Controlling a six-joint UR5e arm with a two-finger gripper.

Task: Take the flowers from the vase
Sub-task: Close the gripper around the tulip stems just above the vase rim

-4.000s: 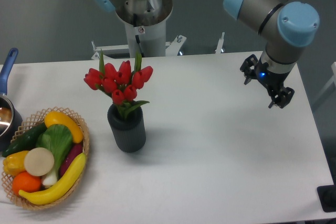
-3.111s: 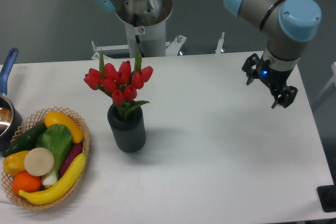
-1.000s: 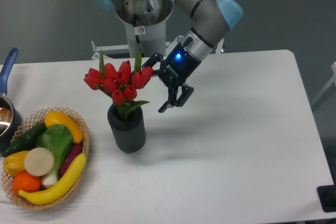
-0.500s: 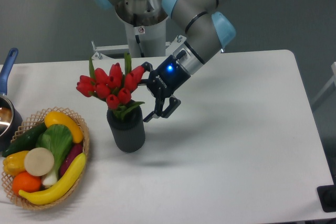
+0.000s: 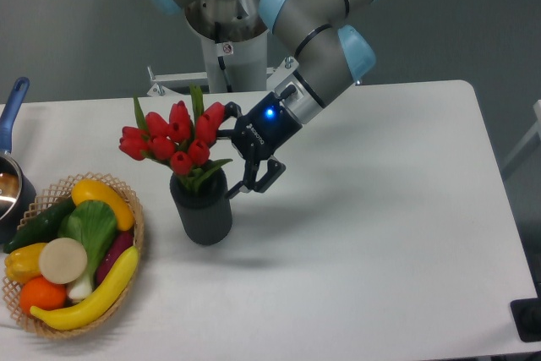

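White table; flowers in the vase, now leaning further left than half a second ago. Gripper, fingers apart, has pushed in beside the bunch, nudging it; no grasp yet.

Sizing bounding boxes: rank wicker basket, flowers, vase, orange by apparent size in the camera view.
1. wicker basket
2. flowers
3. vase, close to the flowers, so that pair is unsure
4. orange

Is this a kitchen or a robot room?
Probably a robot lab: a bare white table, a grey wall, and a robot arm whose hand reaches at toy-looking flowers near a basket of pretend food.
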